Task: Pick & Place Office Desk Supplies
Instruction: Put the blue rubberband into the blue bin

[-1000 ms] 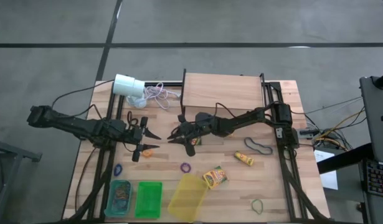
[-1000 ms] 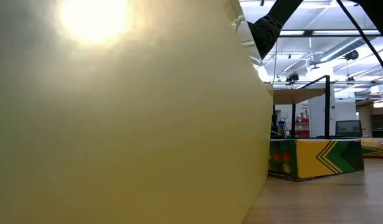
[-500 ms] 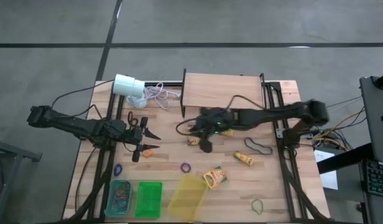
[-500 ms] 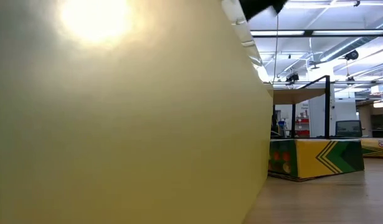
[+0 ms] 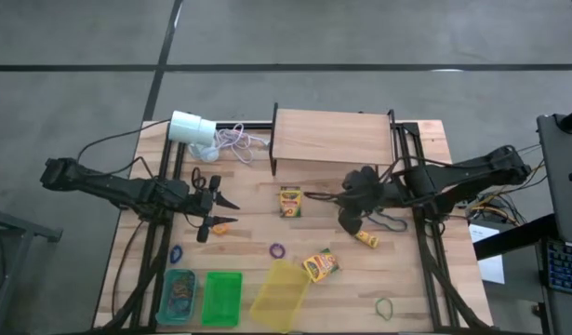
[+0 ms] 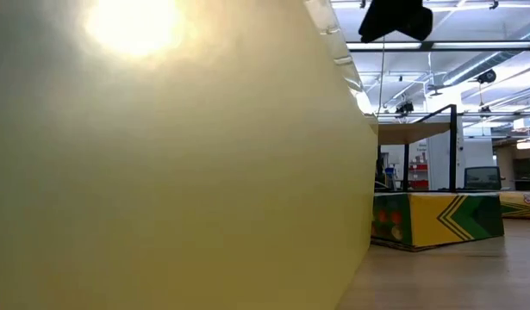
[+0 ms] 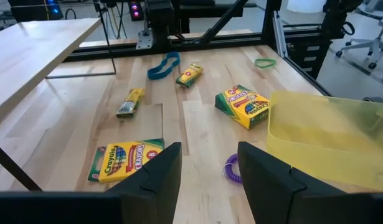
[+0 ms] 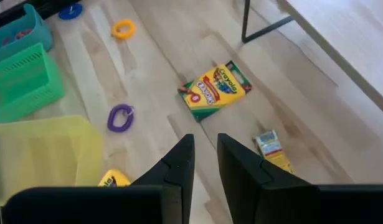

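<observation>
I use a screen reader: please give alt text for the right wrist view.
Right gripper, jaws slightly apart and empty, hangs over a wooden table above a flat yellow-and-green crayon box; purple rubber-band loop and yellow plastic bin lie nearby.

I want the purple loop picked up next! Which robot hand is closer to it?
About equal, maybe the left. The left gripper is off to one side of the purple loop, farther back on the table. The right gripper is off to its other side, also farther back.
</observation>
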`<state>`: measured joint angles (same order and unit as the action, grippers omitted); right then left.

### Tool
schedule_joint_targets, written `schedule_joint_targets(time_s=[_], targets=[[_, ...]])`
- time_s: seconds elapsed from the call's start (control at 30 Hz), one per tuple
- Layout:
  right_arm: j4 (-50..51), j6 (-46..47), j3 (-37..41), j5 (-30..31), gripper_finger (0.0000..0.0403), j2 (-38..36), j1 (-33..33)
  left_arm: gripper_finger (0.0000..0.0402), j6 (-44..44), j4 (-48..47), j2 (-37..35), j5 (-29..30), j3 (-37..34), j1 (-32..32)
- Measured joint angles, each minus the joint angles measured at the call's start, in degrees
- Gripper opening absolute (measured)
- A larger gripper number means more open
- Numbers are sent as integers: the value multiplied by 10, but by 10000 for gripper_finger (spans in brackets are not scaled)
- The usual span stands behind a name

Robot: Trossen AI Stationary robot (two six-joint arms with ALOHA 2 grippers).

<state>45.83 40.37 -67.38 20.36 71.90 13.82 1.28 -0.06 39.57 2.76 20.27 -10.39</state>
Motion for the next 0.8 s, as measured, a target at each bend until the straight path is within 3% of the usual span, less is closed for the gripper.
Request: schedule_joint_targets(time_s=[0.8], targets=[[5, -5, 1, 7, 68, 11, 12, 162, 2, -3, 0, 0, 0, 0]])
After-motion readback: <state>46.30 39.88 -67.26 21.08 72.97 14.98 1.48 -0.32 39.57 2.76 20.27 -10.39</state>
